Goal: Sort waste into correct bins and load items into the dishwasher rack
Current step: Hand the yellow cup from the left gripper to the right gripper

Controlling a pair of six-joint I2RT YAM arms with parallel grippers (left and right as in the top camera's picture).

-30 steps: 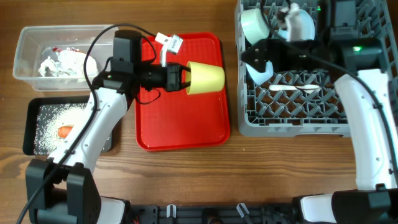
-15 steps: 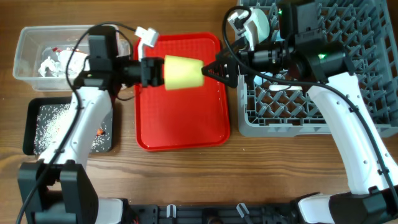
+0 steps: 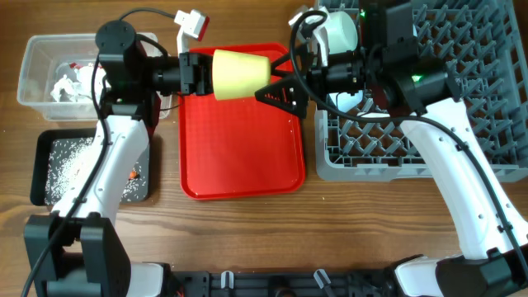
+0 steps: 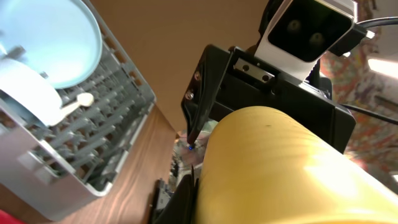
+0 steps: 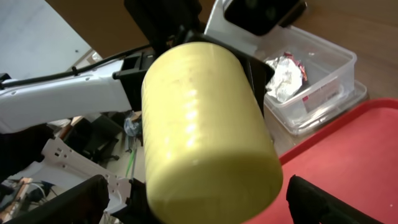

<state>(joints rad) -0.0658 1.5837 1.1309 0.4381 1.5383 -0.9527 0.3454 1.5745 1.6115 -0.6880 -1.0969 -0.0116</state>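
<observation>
My left gripper (image 3: 200,74) is shut on the rim of the small yellow cup (image 3: 239,74) and holds it sideways above the far edge of the red serving tray (image 3: 239,157). My right gripper (image 3: 268,85) is open, with one finger on each side of the cup's free end (image 5: 205,124). The cup also fills the left wrist view (image 4: 280,168). The grey dishwasher rack (image 3: 429,124) holds a pale green bowl (image 3: 338,29), a light blue plate (image 4: 56,43) and a white spoon (image 4: 74,102).
The clear tub (image 3: 37,62) at far left holds crumpled white paper with a red piece (image 3: 70,84). The black tray (image 3: 41,177) in front of it holds white grains (image 3: 66,165) and an orange carrot bit (image 3: 132,175).
My left gripper has carried the cup up and toward the far edge of the tray. My right gripper has swung left out of the rack and now has its open jaws around the cup's end.
</observation>
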